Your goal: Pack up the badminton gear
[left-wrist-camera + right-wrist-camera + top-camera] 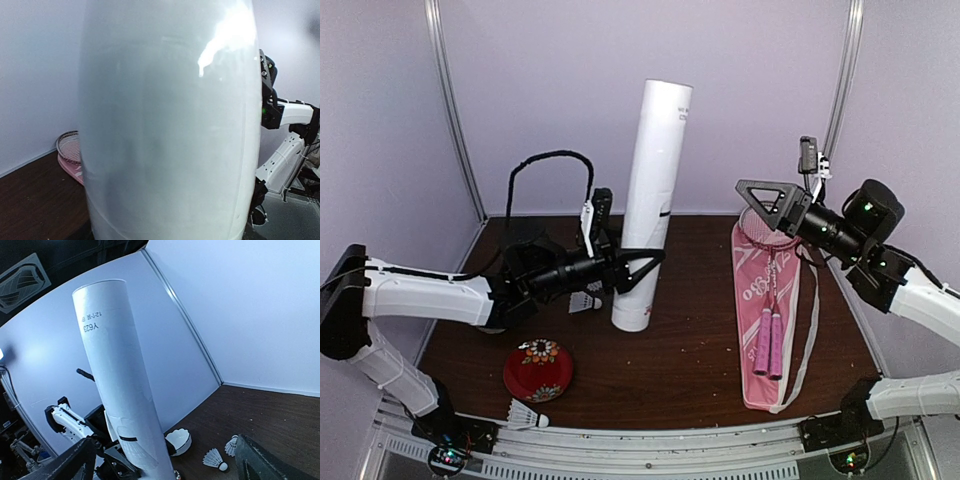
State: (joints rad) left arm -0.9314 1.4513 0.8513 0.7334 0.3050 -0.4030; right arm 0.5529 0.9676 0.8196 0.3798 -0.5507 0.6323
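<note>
I'm holding the white tube point(655, 150) upright.
Left gripper point(638, 268) is clamping its lower part, fingertips hidden; right gripper point(761, 205) is hovering right of it, spread wide, empty.

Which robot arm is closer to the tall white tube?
The left. The left tool grips the tube low down. The right tool hangs open off to the side, above the pink bag.

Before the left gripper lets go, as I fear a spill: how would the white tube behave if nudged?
Likely tippy: the white tube is tall and clear of the table, held low by the left gripper. Probably stiff and light, like hollow cardboard. Its glossy wall may slip.
</note>
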